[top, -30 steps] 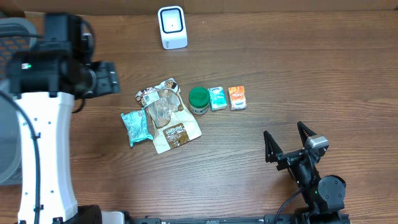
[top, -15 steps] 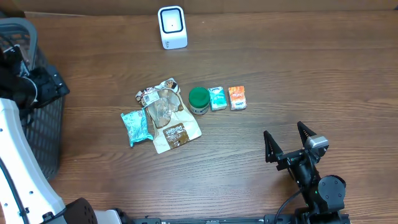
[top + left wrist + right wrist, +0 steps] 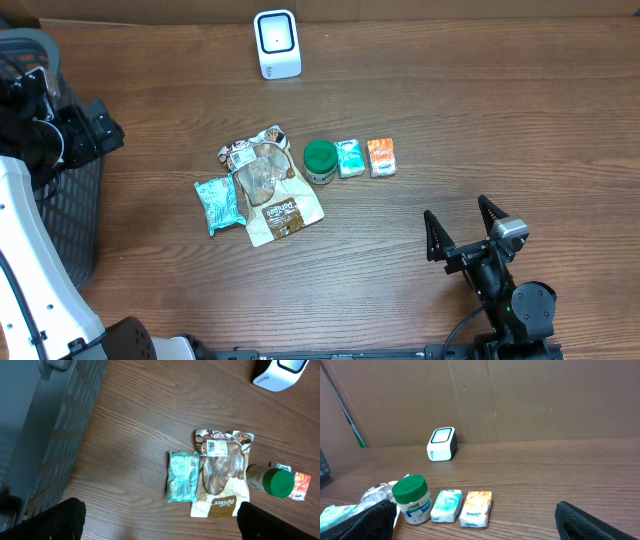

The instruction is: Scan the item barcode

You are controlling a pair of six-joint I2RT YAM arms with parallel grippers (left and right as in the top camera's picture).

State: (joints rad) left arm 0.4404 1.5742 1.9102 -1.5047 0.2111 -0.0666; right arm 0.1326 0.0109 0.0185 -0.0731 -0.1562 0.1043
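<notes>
A clear pouch (image 3: 265, 185) with a brown label and a barcode sticker is lying in the middle of the desk (image 3: 450, 110), with a teal packet (image 3: 218, 204) just beside it. A green-lidded jar (image 3: 320, 160), a teal box (image 3: 349, 157) and an orange box (image 3: 381, 156) are standing in a row next to it. A dark mesh basket (image 3: 70, 220) is sitting at the left; what is in it I cannot tell. The left pincer (image 3: 160, 506) and the right pincer (image 3: 462, 228) are hanging spread, pinching nothing.
</notes>
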